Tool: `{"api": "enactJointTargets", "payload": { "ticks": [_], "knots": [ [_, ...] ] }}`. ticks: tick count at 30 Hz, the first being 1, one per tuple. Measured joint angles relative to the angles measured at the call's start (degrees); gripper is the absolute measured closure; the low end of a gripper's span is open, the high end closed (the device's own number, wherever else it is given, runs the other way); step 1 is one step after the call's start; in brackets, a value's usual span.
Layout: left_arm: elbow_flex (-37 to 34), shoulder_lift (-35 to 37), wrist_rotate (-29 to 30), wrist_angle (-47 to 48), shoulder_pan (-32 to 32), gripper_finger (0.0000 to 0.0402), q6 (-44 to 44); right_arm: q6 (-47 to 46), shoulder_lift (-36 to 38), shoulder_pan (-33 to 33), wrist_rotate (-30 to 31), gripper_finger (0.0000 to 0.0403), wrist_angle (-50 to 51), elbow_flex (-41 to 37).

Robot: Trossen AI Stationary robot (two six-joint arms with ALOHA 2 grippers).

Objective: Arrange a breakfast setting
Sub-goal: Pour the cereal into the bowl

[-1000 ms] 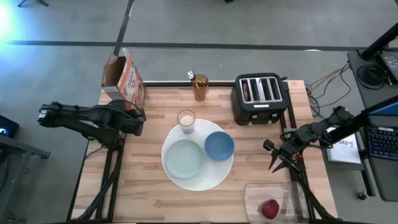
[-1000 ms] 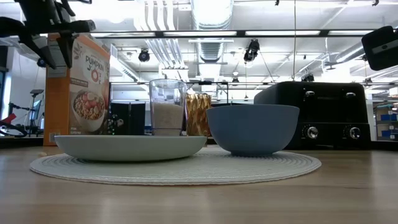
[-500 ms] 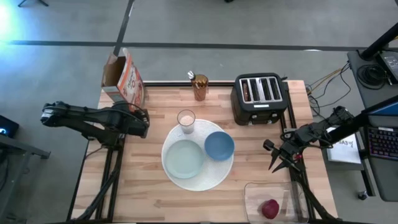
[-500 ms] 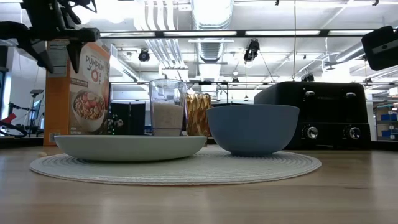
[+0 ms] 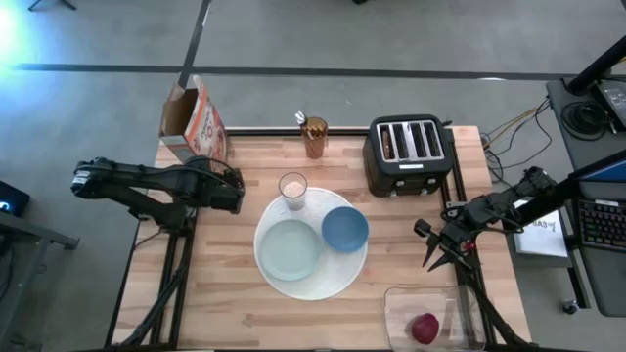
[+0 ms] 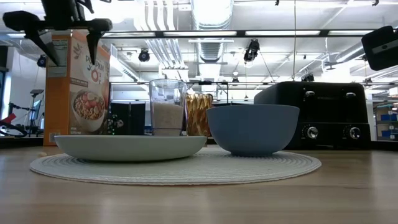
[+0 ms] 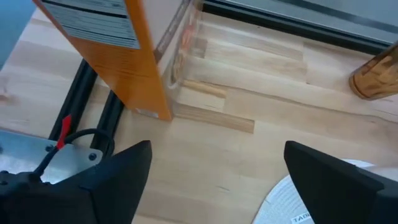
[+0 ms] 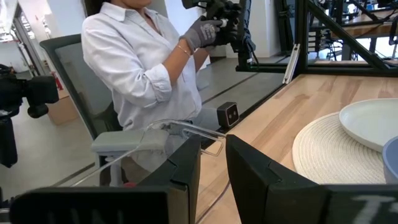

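Note:
A round white woven mat (image 5: pixel 337 279) lies mid-table. On it rest a pale green-white plate (image 5: pixel 290 248) and a small blue bowl (image 5: pixel 344 229); the milk glass (image 5: pixel 292 188) stands at its far edge. My left gripper (image 5: pixel 238 191) hovers open above the table, left of the glass and near the cereal box (image 5: pixel 196 122); nothing is between its fingers (image 7: pixel 217 149). A red fruit (image 5: pixel 424 328) sits in a clear container at the near right. Metal utensils stand in an amber cup (image 5: pixel 314 137). My right gripper (image 5: pixel 437 259) waits just inside the table's right edge, its fingers a narrow gap apart (image 8: pixel 212 168).
A black four-slot toaster (image 5: pixel 408 154) stands at the far right, the open cereal box at the far left corner. Bare wood lies under the left gripper (image 7: pixel 249 106). In the right wrist view a person in a white shirt (image 8: pixel 149 68) sits beyond the table.
My left gripper has moved toward the table's right edge, away from the cereal box and nearer the milk glass, and its fingers have opened wide. The box and the other things have stayed where they were.

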State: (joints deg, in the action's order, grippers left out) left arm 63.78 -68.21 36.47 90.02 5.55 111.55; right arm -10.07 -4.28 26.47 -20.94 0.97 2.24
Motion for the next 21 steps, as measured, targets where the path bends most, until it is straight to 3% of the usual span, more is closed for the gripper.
{"api": "enactJointTargets", "payload": {
  "ticks": [8, 21],
  "knots": [
    [2.97, -4.28, -0.03, -0.01, -1.10, 0.0050, -1.98, 0.00, 0.00, -0.01, 0.00, 0.0335, 0.00, 0.01],
    [3.99, -4.68, -2.73, 0.02, -6.28, 0.0050, -5.09, 0.00, 0.00, 0.01, -0.01, 0.0335, 0.00, 0.01]
  ]
}}
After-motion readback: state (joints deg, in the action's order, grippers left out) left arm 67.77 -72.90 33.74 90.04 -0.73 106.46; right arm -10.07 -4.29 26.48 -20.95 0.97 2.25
